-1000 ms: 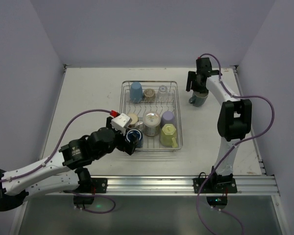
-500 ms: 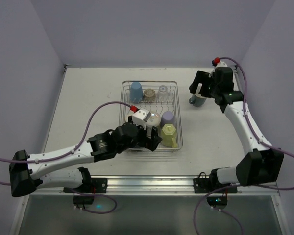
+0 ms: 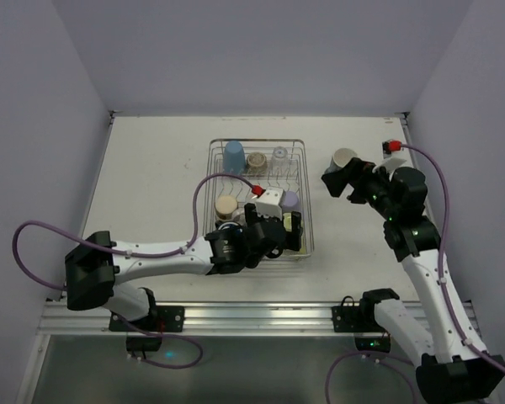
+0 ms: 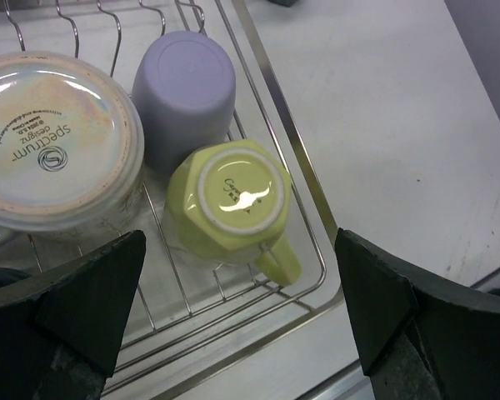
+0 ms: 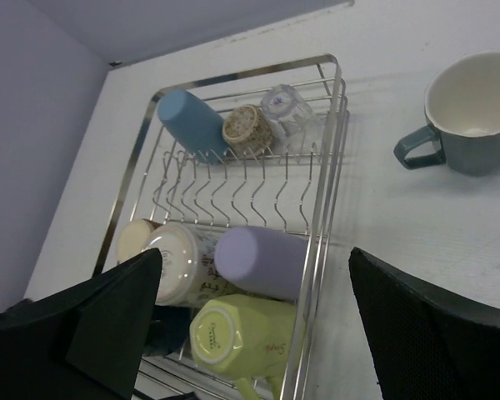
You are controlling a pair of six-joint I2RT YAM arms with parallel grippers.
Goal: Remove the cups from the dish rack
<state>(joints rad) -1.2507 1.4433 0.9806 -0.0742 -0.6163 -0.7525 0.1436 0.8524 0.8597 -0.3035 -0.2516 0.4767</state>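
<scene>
Jaws: left gripper (image 4: 240, 275) spread wide, empty, over the upside-down yellow-green mug (image 4: 233, 200) in the rack's (image 4: 292, 158) near right corner. Right gripper (image 5: 256, 258) spread, empty, right of rack. Lavender cup (image 4: 186, 87) just beyond. Teal mug (image 5: 475, 117) upright on table, right of rack. Blue cup (image 5: 192, 123), beige cup (image 5: 243, 125), clear cup (image 5: 283, 104) in far row.

Left arm reaches low across to the middle, left gripper (image 4: 238, 250) spread wide; right arm stands raised at right, right gripper (image 5: 254, 257) likewise spread.
</scene>
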